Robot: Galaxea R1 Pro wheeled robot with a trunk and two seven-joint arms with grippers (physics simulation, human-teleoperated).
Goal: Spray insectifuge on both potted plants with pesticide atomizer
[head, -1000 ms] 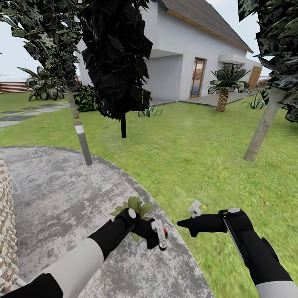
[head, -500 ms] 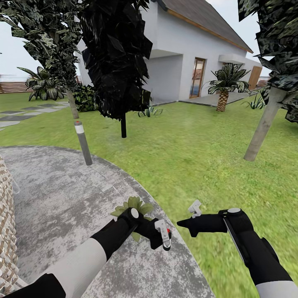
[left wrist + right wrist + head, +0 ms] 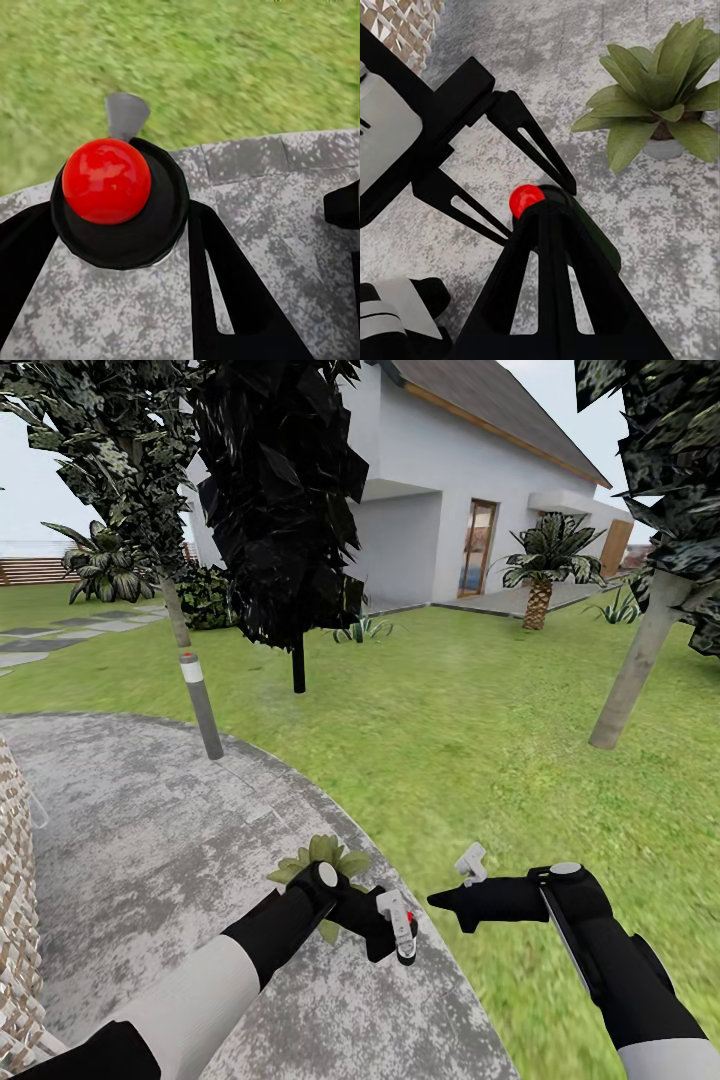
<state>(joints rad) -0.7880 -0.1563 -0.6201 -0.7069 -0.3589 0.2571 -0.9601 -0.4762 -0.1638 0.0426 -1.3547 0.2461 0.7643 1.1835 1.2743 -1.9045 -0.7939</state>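
- The left hand (image 3: 392, 928) hangs low over the edge of the patio (image 3: 150, 830), with the pesticide atomizer (image 3: 398, 923) clamped in it; the head view shows the left wrist's white camera mount and a red spot.
- In the left wrist view the atomizer's (image 3: 120, 199) round dark top with its red spot sits between the two black fingers (image 3: 225, 292), pressed by them on either side, with mottled grey paving beneath and grass beyond.
- A potted plant (image 3: 322, 863) stands just behind the left wrist on the patio, its pointed green leaves partly hidden by the arm.
- The right wrist view shows the same plant (image 3: 660, 97) in its pale grey pot on the paving, near the left hand (image 3: 510, 187) and the atomizer's red spot.
- The right hand (image 3: 462, 905) hovers over the lawn (image 3: 480, 730) beside the patio edge, apart from the left hand; I cannot tell how wide it stands.
- Farther off: a grey bollard lamp (image 3: 200, 705) at the patio rim, dark trees, a palm (image 3: 545, 565) and a white house (image 3: 450, 490).
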